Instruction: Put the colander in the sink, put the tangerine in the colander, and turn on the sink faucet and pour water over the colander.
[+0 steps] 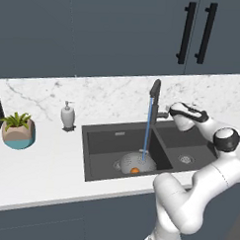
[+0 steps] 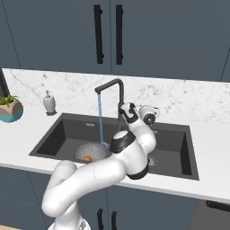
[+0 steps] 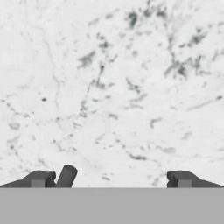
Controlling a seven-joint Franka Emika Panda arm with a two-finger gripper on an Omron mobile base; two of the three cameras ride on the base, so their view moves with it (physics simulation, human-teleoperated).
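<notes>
The sink [image 1: 105, 147] [image 2: 60, 134] holds the grey colander [image 1: 134, 162] [image 2: 93, 152] in its left basin, with the orange tangerine [image 1: 134, 170] [image 2: 87, 158] inside it. The dark sink faucet [image 1: 155, 90] [image 2: 113, 85] runs a blue stream of water [image 1: 146, 130] [image 2: 100, 123] down onto the colander. My gripper [image 1: 170, 113] [image 2: 124, 108] [image 3: 111, 179] is open beside the faucet's right side, facing the marble backsplash. The faucet's dark lever [image 3: 66, 176] [image 1: 163, 114] pokes up just inside my left fingertip [image 3: 41, 178]. Nothing is held.
A white soap dispenser [image 1: 68, 115] [image 2: 49, 102] stands on the counter left of the sink. A potted plant [image 1: 17, 130] [image 2: 9, 108] sits further left. The marble backsplash [image 3: 113, 87] is close ahead of the hand, and dark cabinets [image 1: 195, 31] hang above.
</notes>
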